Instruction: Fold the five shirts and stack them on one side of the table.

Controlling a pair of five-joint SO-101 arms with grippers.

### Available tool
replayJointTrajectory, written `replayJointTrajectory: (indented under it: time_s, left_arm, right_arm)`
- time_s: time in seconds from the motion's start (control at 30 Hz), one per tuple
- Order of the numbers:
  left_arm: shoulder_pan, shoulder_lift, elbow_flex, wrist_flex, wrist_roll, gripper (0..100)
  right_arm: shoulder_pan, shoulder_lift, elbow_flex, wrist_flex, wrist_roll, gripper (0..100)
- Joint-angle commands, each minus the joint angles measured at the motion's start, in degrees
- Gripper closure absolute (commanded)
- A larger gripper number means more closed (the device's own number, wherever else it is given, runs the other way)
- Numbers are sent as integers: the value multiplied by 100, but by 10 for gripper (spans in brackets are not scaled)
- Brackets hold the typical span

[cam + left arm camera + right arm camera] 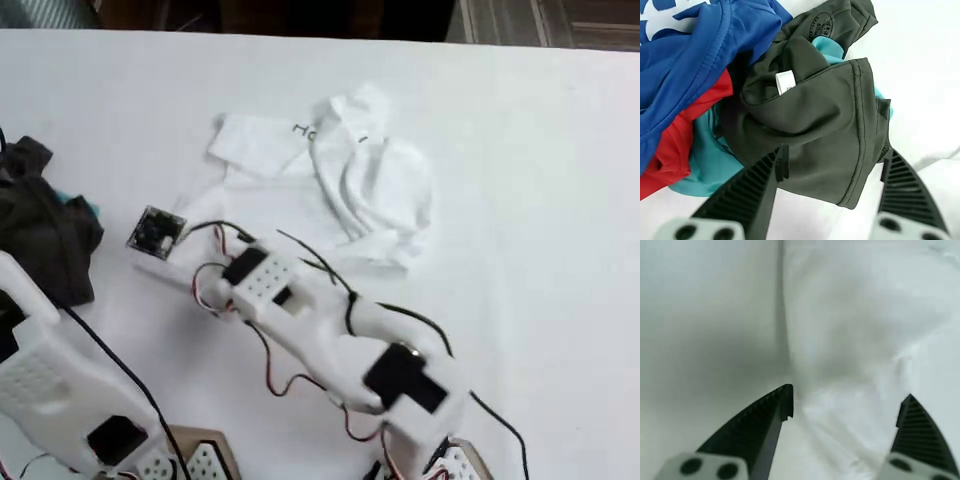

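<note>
Left gripper [835,164] wide above dark olive shirt [825,115], blue shirt [690,50] alongside. Right gripper [847,404] wide above crumpled white shirt [370,180] on table [540,200].

white shirt [372,185]: crumpled, centre | dark shirts [42,235]: heaped, left edge | right arm [300,300]: beside white shirt

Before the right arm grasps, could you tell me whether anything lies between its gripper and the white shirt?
Nothing visible does: the right gripper is open directly over the white shirt, with only shirt fabric in the gap.
</note>
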Motion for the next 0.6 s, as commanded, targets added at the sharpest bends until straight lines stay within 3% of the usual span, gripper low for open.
replayJointTrajectory:
  time_s: [0.0,0.2,0.3,0.43,0.57]
  left_arm:
    - [149,-26,-215,79,-53,692]
    - [343,-18,-215,88,-53,692]
    - [325,-18,-215,88,-53,692]
    - [316,-18,-207,88,-53,692]
    - [343,0,-163,88,-53,692]
  right_arm:
    - [-84,409,-607,251,35,670]
    - [163,1174,-1785,901,35,683]
    - [321,1543,-2330,1341,35,782]
    - [629,1974,-3007,1868,35,993]
    - [1218,2044,-3543,2492,35,982]
